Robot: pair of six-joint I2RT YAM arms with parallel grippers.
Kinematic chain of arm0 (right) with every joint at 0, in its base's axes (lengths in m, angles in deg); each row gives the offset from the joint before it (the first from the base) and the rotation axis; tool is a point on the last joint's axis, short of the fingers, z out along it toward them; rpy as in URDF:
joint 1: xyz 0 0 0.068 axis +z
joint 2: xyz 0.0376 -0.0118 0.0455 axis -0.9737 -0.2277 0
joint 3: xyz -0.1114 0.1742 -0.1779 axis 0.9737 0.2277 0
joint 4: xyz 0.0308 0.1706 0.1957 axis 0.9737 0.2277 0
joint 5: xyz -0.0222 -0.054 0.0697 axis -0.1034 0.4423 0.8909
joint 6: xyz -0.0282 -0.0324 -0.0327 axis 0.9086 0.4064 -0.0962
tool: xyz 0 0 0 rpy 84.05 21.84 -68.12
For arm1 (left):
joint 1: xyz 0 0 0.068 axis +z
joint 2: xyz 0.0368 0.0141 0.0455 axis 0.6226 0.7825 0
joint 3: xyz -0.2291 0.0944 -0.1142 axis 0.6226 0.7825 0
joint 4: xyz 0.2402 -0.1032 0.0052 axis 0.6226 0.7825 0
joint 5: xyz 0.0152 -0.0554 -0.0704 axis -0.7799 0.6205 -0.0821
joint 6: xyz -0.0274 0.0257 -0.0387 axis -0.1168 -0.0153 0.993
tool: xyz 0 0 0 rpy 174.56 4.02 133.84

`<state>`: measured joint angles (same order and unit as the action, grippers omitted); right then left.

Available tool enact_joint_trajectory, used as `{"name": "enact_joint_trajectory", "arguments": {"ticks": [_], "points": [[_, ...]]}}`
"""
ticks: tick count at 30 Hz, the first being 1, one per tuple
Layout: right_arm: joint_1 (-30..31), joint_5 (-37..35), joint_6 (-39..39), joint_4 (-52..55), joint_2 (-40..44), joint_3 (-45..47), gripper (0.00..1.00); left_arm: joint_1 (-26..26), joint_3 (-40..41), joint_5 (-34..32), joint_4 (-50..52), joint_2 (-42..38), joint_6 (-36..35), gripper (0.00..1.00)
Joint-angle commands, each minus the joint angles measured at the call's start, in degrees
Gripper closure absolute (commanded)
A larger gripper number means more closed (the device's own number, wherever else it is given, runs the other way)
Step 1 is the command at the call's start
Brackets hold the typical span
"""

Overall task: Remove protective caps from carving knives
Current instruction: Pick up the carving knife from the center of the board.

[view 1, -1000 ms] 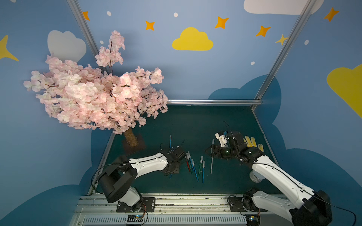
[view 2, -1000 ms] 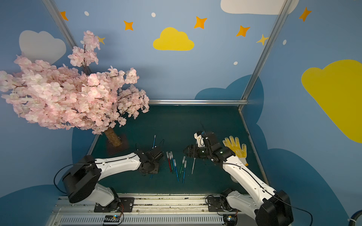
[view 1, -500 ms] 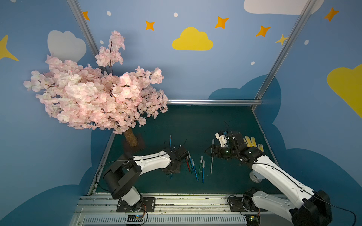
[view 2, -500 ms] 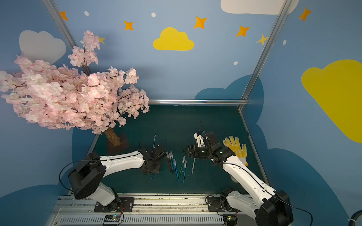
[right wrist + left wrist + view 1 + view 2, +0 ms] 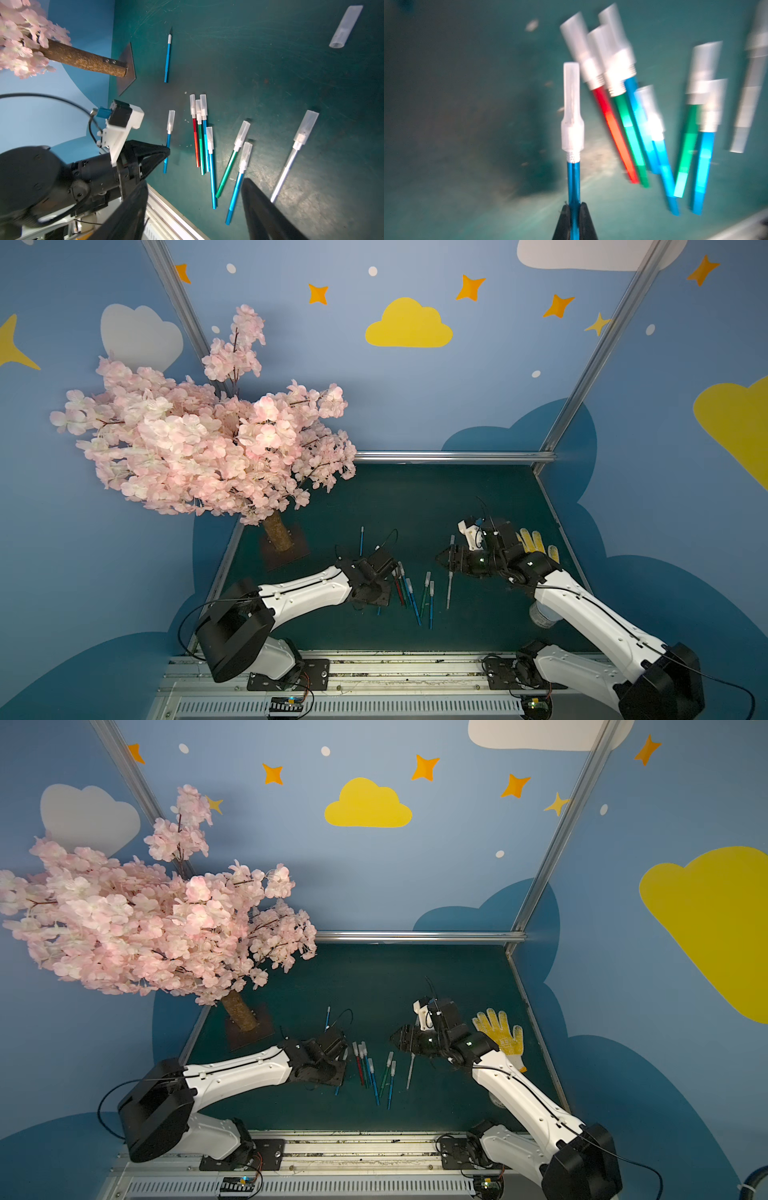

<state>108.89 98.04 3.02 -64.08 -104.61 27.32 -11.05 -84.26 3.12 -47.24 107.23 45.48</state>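
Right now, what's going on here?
The left tool is shut on a blue knife whose cap is still on. The right tool is open over the mat, holding nothing. Seven capped knives lie on the green mat; one bare blue knife and a loose cap lie apart.

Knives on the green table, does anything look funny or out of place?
Yes. One blue-handled carving knife lies apart from the capped knives with its pointed metal blade bare, and one translucent whitish plastic cap lies loose, far from it. A yellow-dotted work glove also lies on the dark green mat.
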Motion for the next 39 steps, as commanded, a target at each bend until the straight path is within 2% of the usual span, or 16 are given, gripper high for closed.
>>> {"name": "enact_joint_trajectory", "arguments": {"ticks": [1, 11, 26, 35, 39], "points": [[0.2, 0.7, -2.2, -1.4, -1.8, -1.7, 0.36, -0.2, 0.4, 6.5, -7.8, -1.7, -2.1, 0.91], [0.3, 2.2, -4.4, -3.2, -6.6, -4.7, 0.51, -1.0, 0.5, 9.7, -15.3, -1.7, -1.9, 0.91], [1.5, 7.1, -1.9, -1.3, -17.7, -12.4, 0.54, -1.9, 0.5, 12.9, -19.2, -1.7, -1.2, 0.92], [2.3, 7.0, -2.3, -2.8, -19.0, -11.6, 0.58, -1.9, 0.5, 13.2, -19.9, -1.8, -1.0, 0.92], [2.7, 6.8, -2.6, -3.2, -19.3, -11.1, 0.63, -1.9, 0.5, 13.2, -20.2, -1.9, -0.5, 0.92]]}}
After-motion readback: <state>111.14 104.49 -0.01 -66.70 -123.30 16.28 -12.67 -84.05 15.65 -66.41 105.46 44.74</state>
